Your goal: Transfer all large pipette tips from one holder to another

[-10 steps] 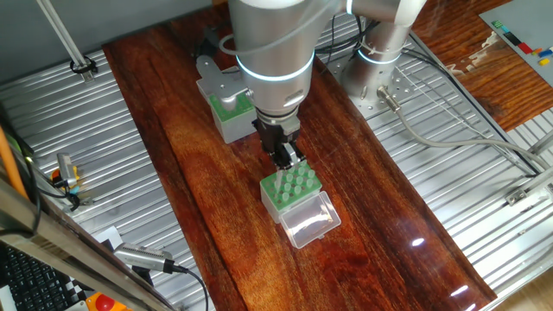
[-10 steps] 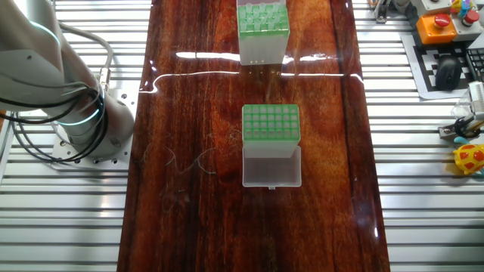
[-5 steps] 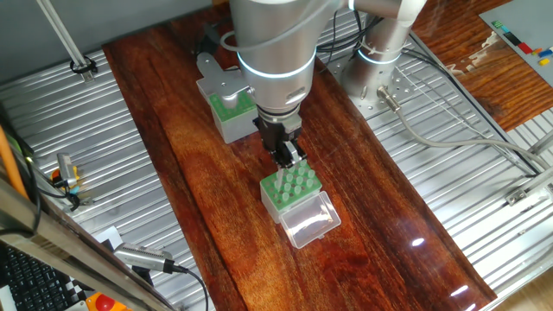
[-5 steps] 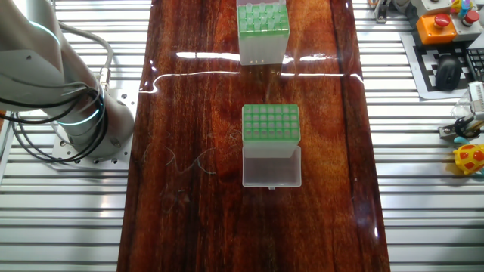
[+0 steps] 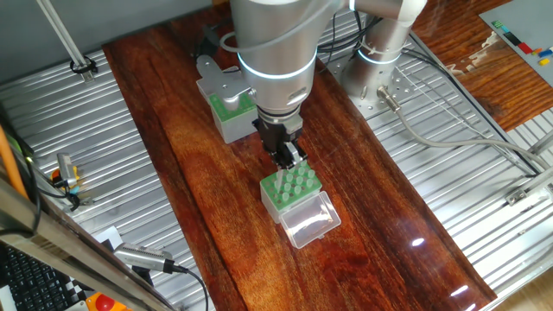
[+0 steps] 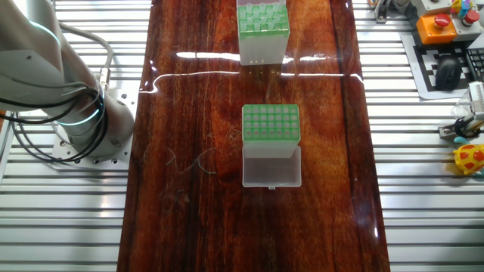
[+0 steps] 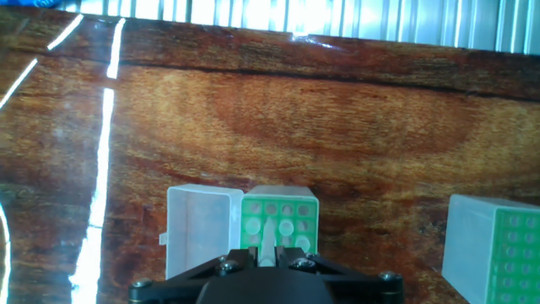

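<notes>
A: One fixed view, any change?
B: Barely. The black two-finger tool (image 5: 288, 160) still hangs over the small clear-sided green-grid holder (image 5: 289, 192). The grey-sided green-topped box (image 5: 232, 111) sits at 11 o'clock. No drop-off yet.
A: The other fixed view?
B: Same as before, tool out of frame.
A: Hand view?
B: Tool pinched on one pale translucent conical tip (image 7: 267, 239), upright, over the holder's 6 o'clock edge.

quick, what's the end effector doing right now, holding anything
End effector: shut on a pipette tip, held above the clear-sided tip box.
</notes>
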`<state>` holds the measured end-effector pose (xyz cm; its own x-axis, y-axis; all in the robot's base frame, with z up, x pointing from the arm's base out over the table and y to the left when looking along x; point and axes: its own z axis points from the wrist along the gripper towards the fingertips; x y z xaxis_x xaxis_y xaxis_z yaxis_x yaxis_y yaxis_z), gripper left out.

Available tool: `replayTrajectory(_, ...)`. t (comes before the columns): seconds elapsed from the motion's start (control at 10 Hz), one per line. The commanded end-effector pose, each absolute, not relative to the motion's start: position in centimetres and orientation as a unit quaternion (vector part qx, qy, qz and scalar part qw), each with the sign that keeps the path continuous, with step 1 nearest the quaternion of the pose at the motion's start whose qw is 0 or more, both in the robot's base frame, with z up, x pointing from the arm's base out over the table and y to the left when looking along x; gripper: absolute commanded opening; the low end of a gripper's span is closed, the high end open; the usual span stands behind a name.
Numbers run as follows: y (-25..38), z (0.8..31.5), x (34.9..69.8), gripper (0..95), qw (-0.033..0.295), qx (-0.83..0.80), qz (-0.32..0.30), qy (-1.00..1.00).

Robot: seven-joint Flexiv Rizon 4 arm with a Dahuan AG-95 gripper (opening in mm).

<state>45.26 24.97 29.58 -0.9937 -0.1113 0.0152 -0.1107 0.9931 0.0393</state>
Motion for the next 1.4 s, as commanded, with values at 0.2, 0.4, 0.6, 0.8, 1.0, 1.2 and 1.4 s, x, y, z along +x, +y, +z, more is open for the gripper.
replayTrajectory(0.2,24.9,29.5,45.1,0.0,0.009,0.048,-0.011,-0.999)
replayTrajectory(0.4,22.5,29.4,45.0,0.0,0.009,0.075,-0.005,-0.997)
replayTrajectory(0.6,18.6,29.4,44.6,0.0,0.007,0.107,-0.009,-0.994)
replayTrajectory(0.8,16.9,29.1,44.1,0.0,0.006,0.121,-0.005,-0.993)
replayTrajectory(1.0,17.1,29.1,44.3,0.0,0.006,0.122,-0.011,-0.992)
replayTrajectory(1.2,17.1,29.1,44.3,0.0,0.006,0.115,-0.012,-0.993)
replayTrajectory(1.4,17.1,29.1,44.3,0.0,0.008,0.094,-0.005,-0.996)
